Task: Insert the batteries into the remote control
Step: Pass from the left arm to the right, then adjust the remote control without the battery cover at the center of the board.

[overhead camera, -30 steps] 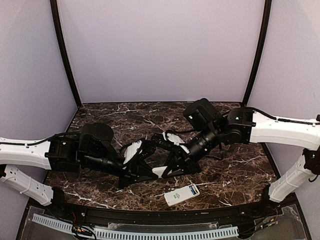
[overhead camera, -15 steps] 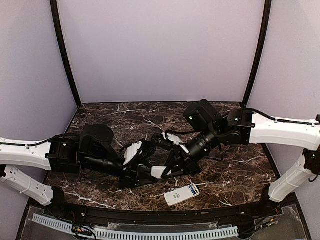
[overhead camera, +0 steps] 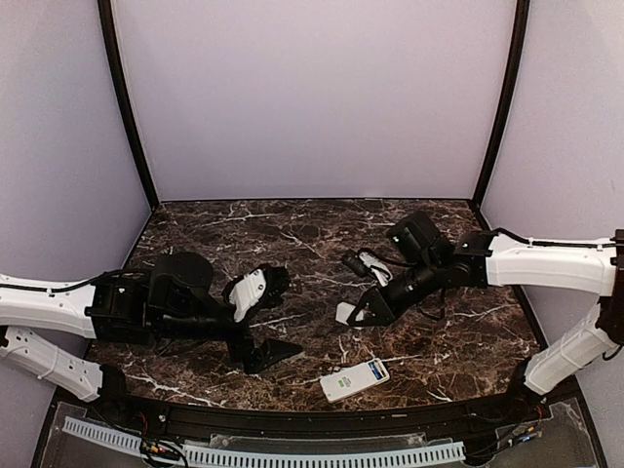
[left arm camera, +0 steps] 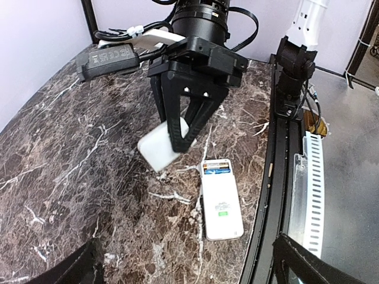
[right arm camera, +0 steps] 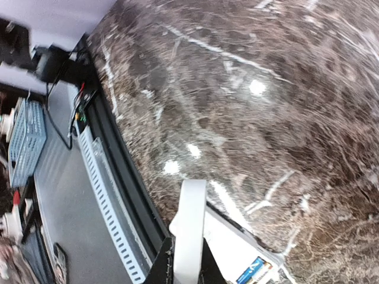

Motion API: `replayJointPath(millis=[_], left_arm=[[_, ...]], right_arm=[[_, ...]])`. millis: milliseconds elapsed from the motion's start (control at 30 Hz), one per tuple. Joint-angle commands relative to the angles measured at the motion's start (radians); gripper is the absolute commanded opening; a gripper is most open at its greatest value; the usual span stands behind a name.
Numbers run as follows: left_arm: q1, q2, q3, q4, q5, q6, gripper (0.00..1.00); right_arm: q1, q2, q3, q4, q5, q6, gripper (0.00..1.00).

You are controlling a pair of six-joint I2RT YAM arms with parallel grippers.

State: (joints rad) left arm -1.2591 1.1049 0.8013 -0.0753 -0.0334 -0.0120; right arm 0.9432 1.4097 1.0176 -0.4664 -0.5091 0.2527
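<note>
Over the marble surface [overhead camera: 468, 341] your left claw [overhead camera: 283, 312] hangs wide and released, your right claw [overhead camera: 361, 310] is clenched on a white panel [left arm camera: 155, 152], and the remote control [overhead camera: 354, 379] lies near the front edge, blue batteries [left arm camera: 217, 168] showing at one end.

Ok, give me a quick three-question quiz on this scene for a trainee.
1. Where do the batteries sit relative to the remote?
2. What does the right pincer grip? A) a battery B) a white cover C) the remote
3. True or false: the left pincer is open and empty.
Key: 1 in its open compartment; 2 B; 3 true.
</note>
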Motion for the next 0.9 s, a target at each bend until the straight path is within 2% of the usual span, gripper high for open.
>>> replayJointPath(millis=[0, 133, 233, 433, 633, 867], left_arm=[[0.007, 0.002, -0.033, 0.007, -0.08, -0.035, 0.99], [0.007, 0.092, -0.038, 0.005, -0.046, -0.041, 0.99], [0.0, 0.229, -0.013, -0.016, -0.007, -0.023, 0.99], [-0.041, 0.43, 0.034, 0.069, 0.098, 0.068, 0.99], [-0.07, 0.592, 0.116, 0.112, 0.129, 0.1, 0.99], [-0.071, 0.729, 0.187, 0.107, 0.1, 0.083, 0.99]], right_arm=[[-0.145, -0.023, -0.121, 0.093, 0.074, 0.222, 0.0], [-0.207, -0.052, -0.198, 0.13, 0.099, 0.287, 0.0], [-0.22, -0.097, -0.26, 0.144, 0.103, 0.333, 0.0], [-0.242, -0.158, -0.355, 0.161, 0.098, 0.384, 0.0], [-0.272, -0.174, -0.423, 0.192, 0.099, 0.397, 0.0], [-0.277, -0.188, -0.445, 0.198, 0.103, 0.387, 0.0]])
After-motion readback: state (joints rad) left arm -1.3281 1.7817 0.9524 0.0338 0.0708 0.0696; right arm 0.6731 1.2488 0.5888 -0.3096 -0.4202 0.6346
